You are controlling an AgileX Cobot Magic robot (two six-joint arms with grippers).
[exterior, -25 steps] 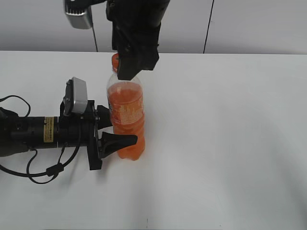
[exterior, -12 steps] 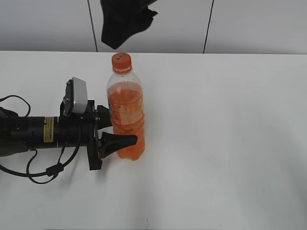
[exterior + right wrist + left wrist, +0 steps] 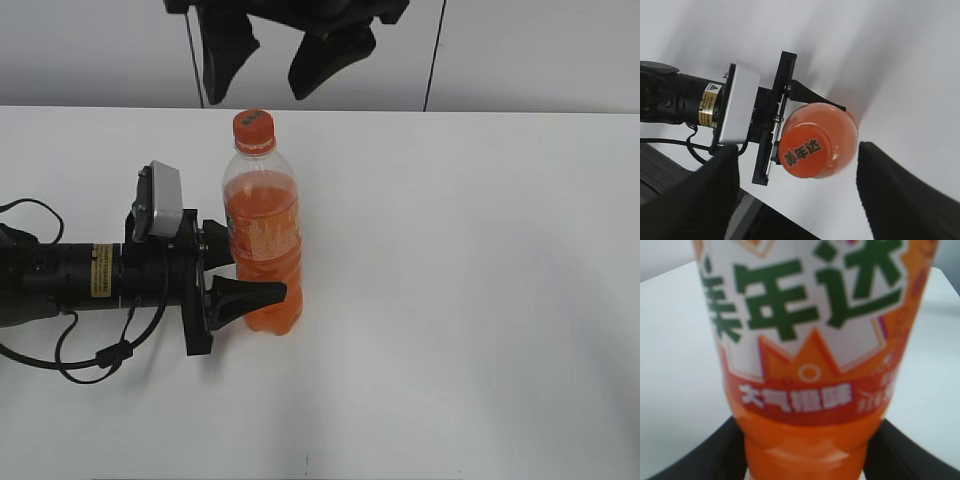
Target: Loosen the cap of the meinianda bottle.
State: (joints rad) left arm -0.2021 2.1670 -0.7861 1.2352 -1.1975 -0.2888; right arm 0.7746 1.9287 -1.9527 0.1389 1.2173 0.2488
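Observation:
The meinianda bottle (image 3: 263,245) stands upright on the white table, full of orange drink, with its orange cap (image 3: 253,127) on top. My left gripper (image 3: 240,280) comes in from the left and is shut on the bottle's lower body; the left wrist view shows the label (image 3: 810,315) close up with a finger on each side. My right gripper (image 3: 275,65) hangs open just above the cap, not touching it. The right wrist view looks straight down on the cap (image 3: 807,148) between the two spread fingers (image 3: 795,195).
The left arm (image 3: 80,280) with its cables lies along the table at the left. The white table (image 3: 480,300) stretches to the right and front of the bottle. A pale wall stands behind.
My right gripper has let go of the cap, risen off it and opened its fingers wide. The bottle and the left gripper have not moved.

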